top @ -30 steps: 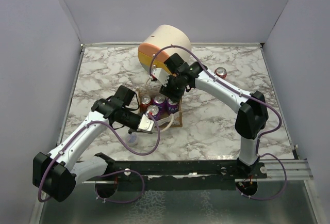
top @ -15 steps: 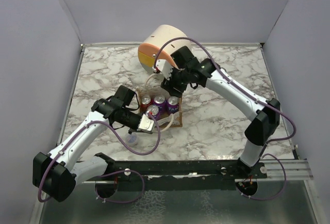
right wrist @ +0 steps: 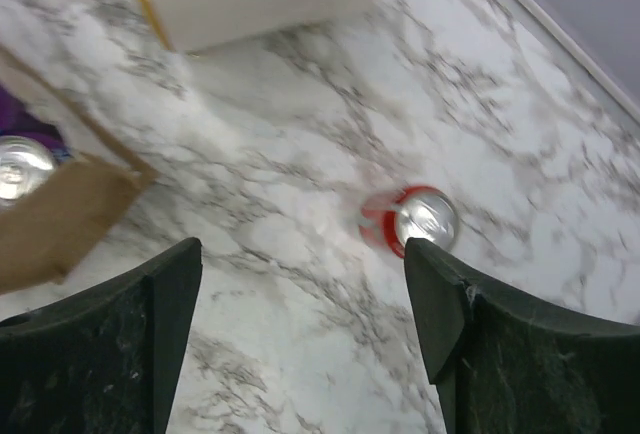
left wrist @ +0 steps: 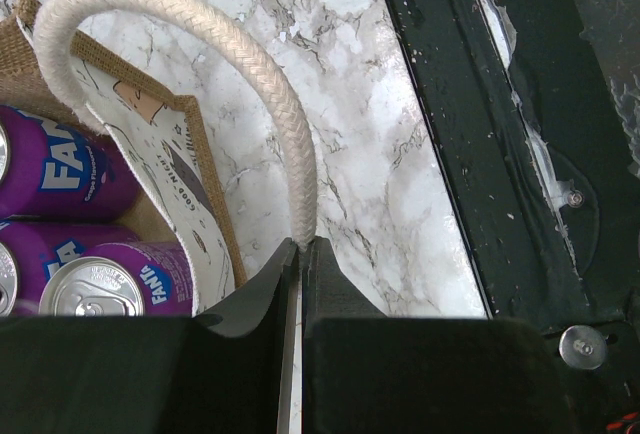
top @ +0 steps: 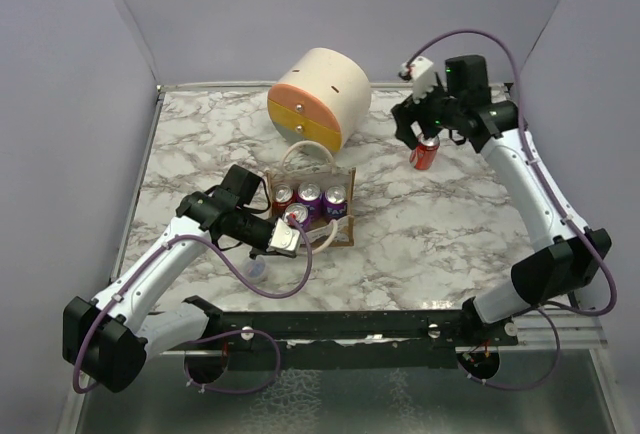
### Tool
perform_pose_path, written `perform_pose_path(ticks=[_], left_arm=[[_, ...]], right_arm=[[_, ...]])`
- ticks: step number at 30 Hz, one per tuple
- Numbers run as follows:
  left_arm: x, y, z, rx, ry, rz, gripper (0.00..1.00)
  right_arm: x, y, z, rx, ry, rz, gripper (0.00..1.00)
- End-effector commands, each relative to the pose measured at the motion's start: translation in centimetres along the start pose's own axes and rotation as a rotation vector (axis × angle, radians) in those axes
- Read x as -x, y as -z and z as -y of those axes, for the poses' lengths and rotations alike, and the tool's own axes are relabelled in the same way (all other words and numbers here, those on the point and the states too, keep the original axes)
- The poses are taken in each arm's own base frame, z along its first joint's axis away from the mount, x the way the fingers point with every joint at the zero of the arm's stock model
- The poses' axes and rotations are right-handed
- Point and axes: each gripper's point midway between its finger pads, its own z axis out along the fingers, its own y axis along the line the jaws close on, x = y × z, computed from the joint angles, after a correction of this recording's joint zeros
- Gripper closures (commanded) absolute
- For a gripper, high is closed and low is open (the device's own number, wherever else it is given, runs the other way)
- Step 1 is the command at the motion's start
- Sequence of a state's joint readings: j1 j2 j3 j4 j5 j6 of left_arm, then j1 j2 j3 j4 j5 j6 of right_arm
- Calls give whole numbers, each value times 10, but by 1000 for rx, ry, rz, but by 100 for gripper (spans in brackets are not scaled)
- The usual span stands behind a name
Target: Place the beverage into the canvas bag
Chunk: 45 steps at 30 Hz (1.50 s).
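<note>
Right claw (right wrist: 300,247): it hung spread wide and empty over the red can (right wrist: 410,222), whose silver top showed just beyond the right finger's tip without touching it.
Left claw (left wrist: 302,249): it was pinched tight on the white rope handle (left wrist: 200,44) of the canvas bag (left wrist: 150,124), with no gap between the jaws.
Beverage: the red can stood upright on the tabletop (top: 420,224) toward the far right, well apart from the bag and to the right of the cream drawer cylinder (top: 320,79).
Bag: it sat near the left arm with its mouth up, and purple cans (top: 310,196) already filled much of it.
Step in hand: by my reading, it was the approach to the last loose can, with the grasp not yet made.
Risk 1: an off-centre close could push the can over with 1 finger. A round can on smooth marble would then roll away.
Risk 2: a shallow grip high on the rim could let the slick wall slip during the carry.
Risk 3: free room in the bag looked scarce. The can could land on the other lids and topple out.
Risk 4: the far handle loop (top: 305,152) arched over the mouth and could snag a finger or the can.
Risk 5: if the left pinch slipped, the soft wall could sag and narrow the opening.
</note>
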<state>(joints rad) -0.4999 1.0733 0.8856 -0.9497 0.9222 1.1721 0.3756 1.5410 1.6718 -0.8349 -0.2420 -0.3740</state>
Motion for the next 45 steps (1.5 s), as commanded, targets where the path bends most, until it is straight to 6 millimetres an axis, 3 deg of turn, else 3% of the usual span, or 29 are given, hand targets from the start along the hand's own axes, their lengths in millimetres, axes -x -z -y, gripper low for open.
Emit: perform_pose_path(ticks=[1,7,14,21,34,41,45], left_arm=[[2,1,1,5,-3,-6,100],[4,1,-1,4,-10,0,100],[6,1,-2,6,-14,5,100],[5,1,-2,4,-14,3,100],[4,0,-2,4,-13,2,100],[4,0,-1,3,-12,3,100],[4,0,-1,4,-12,3,100]], right_arm=[[-26,19,52,-142,-112,41,15],[-69,15,91,-255,-175,-15,0],[-106,-20,111,-275,-202,-92,0],[-128,-50,125,-263,-224,-134,0],[-166,-88,132,-221,-257,-216,0],[-169,-100,126,-152,-273,-216,5],[-169,-105,125,-130,-278,-220,13]])
